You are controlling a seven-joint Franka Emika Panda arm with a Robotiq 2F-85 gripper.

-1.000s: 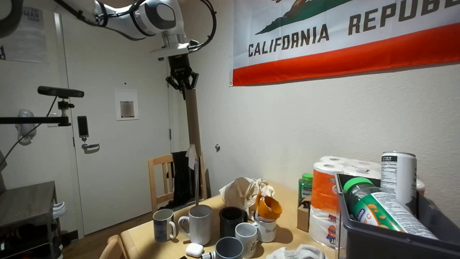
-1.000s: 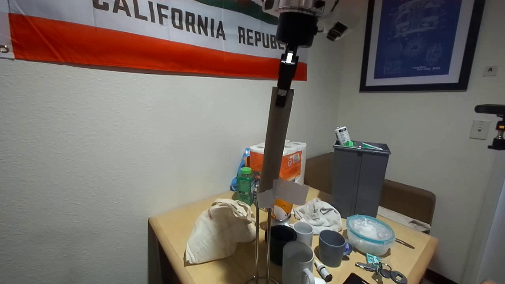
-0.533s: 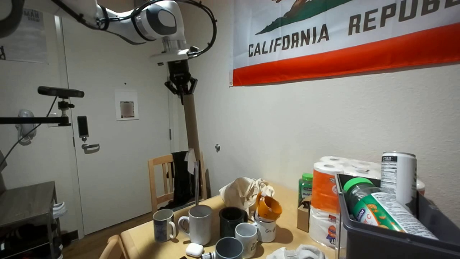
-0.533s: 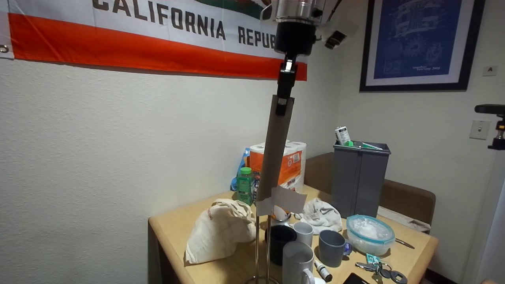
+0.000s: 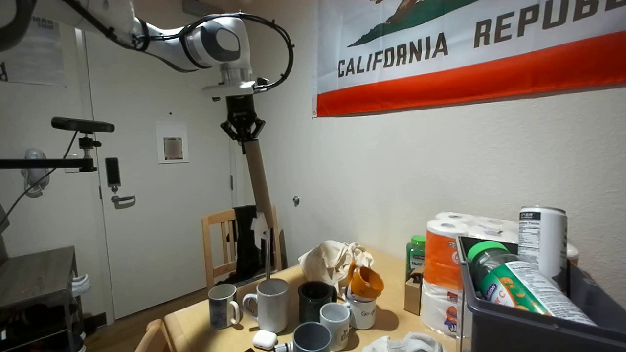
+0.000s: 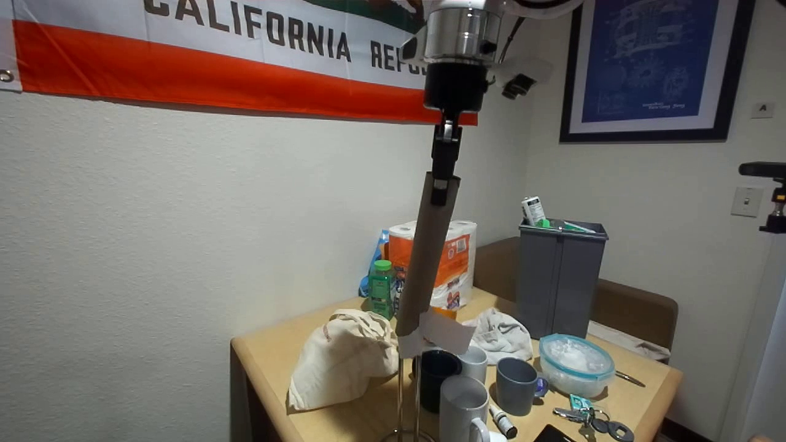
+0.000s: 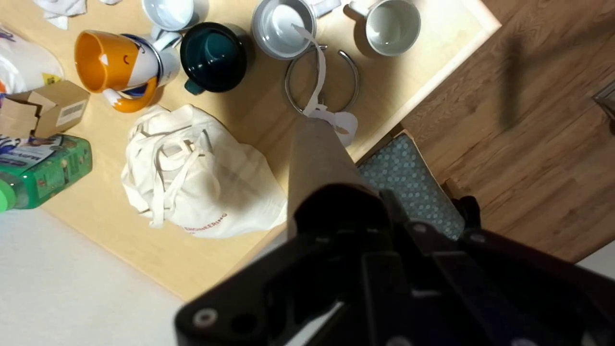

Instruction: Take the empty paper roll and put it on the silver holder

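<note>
The gripper (image 6: 439,191) is closed to a pinch on the upper rim of the tube (image 6: 425,264), one finger lying against the outside; the second finger is hidden. In an exterior view the tube leans, its top at 1 o'clock and its lower end at 7, at the uprights of the silver holder (image 6: 417,393) on the table (image 6: 270,350). The uprights run up to that lower end, where a paper scrap (image 6: 448,331) juts towards 3 o'clock; whether they go inside cannot be told. In the wrist view, with the holder's ring base as clock centre, the white mug (image 7: 283,29) stands just beside it at 11, the pale mug (image 7: 393,26) at 2, the black mug (image 7: 215,56) at 9, the orange mug (image 7: 115,57) farther out at 9, the bag (image 7: 206,182) at 8.
</note>
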